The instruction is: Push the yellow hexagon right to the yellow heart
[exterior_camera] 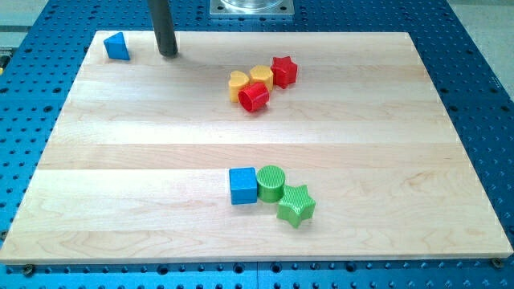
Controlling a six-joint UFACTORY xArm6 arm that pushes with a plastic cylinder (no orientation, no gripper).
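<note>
The rod runs out of the view's top edge, so only its lower stretch shows. The tool is this plain dark rod with no jaws, so it neither opens nor holds anything. My tip (168, 54) rests on the surface (401, 160) near the view's top left. It is just to the right of the blue triangle (117, 46) without touching it, and well apart from every other block. A metal plate (251, 6) at the view's top is also cut off by the edge.

The yellow hexagon (260, 76) is hard to read. It is small, its edges are soft, and the red blocks crowd its lower and right sides. It sits in the upper middle of the surface, packed in a tight cluster. The yellow heart (238, 85) touches it on the view's left. The red star (283, 71) is against it on the right. A red block (254, 98), whose shape I cannot make out, presses in from below. The hexagon is pale yellow with a flat top and short ribbed walls.

Lower down is a second group. A blue cube (242, 185) touches a green cylinder (271, 183), and a green star (295, 205) touches the cylinder's lower right. All the blocks look like matte plastic with fine ridges on their sides. The surface is a light wooden board of joined planks, lying on a blue perforated bench (482, 48).
</note>
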